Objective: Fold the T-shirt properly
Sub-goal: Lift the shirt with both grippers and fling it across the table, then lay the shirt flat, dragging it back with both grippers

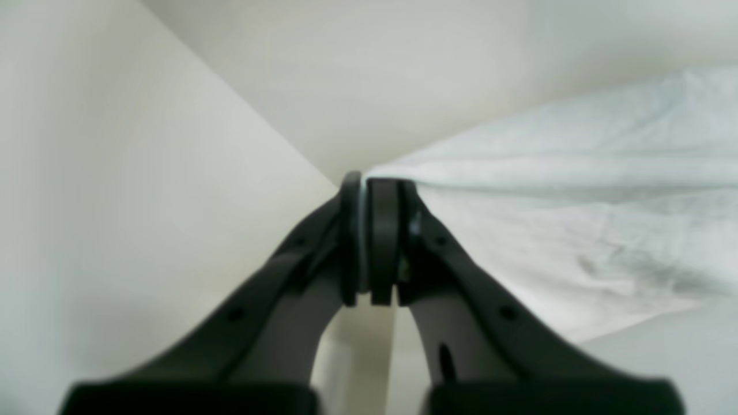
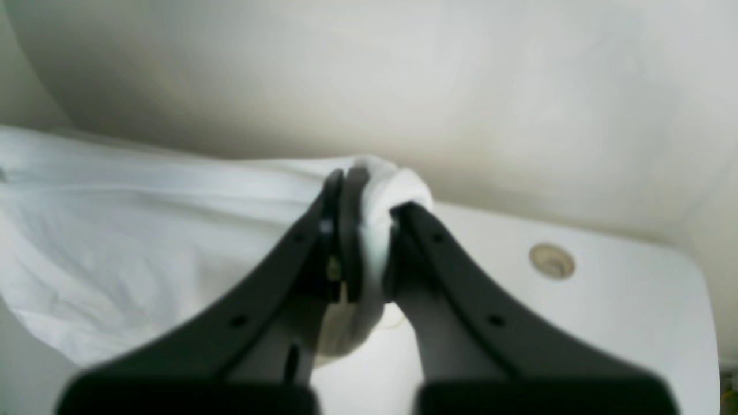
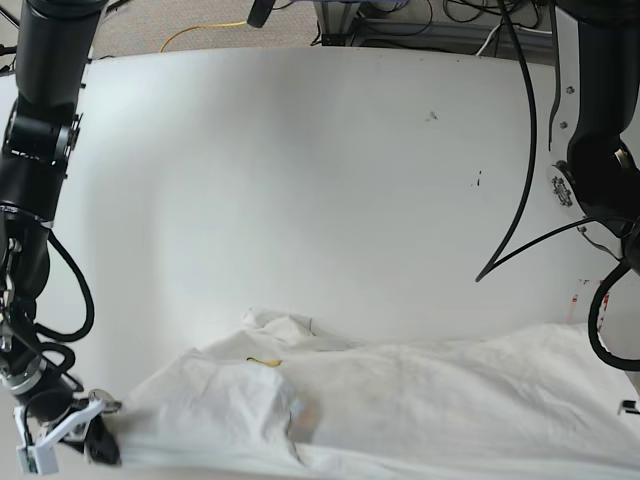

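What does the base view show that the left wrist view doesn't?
Only the base view shows the whole white table, the crumpled T-shirt's full spread above its near edge, cables beyond the table, and the right claw shut on a shirt edge. Only the left wrist view shows the left claw up close, shut on a thin shirt edge. Both show the T-shirt held up over the table.

Probably a robotics lab: a bare white table [image 3: 330, 180], tangled cables [image 3: 420, 22] (yellow cable [image 3: 200, 30] too) behind
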Available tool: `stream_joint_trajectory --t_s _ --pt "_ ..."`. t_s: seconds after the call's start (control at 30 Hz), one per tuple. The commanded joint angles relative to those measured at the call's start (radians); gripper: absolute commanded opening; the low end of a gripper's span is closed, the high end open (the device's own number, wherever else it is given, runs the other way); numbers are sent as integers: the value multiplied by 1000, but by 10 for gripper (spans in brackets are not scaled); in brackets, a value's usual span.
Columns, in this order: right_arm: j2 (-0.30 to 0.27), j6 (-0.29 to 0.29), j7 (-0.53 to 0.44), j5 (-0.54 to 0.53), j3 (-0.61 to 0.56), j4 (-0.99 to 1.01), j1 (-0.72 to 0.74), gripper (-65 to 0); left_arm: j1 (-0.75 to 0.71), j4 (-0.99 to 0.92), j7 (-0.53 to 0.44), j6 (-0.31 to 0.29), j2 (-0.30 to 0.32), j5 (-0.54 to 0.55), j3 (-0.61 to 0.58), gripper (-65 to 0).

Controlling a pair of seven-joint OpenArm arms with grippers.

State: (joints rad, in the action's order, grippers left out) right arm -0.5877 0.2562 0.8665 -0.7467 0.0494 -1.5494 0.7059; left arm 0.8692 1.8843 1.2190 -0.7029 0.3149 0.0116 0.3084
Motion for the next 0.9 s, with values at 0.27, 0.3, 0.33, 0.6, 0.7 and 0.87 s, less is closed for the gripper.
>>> stream_joint_trajectory --t_s 0.27,0.3,0.33,0.6,0.7,0.87 --pt "51 -2 -45 -10 209 -236 -421 -650 -371 131 -21 5 5 55 81 -650" --pt "56 -2 -45 -14 220 -257 -466 -650 -414 131 -21 5 5 63 111 -650" --pt "70 -2 -43 -14 232 -277 -506 -650 -457 131 -21 5 5 70 139 -650" --pt "142 -2 -39 -15 324 -443 -805 -650 -766 131 -21 5 7 159 357 -650" --pt "166 -2 -39 -15 324 -452 -880 -650 -861 131 -23 5 3 175 400 -650" --pt "217 -2 -39 -14 324 -452 -986 -650 -1023 126 -48 5 -53 173 472 -650"
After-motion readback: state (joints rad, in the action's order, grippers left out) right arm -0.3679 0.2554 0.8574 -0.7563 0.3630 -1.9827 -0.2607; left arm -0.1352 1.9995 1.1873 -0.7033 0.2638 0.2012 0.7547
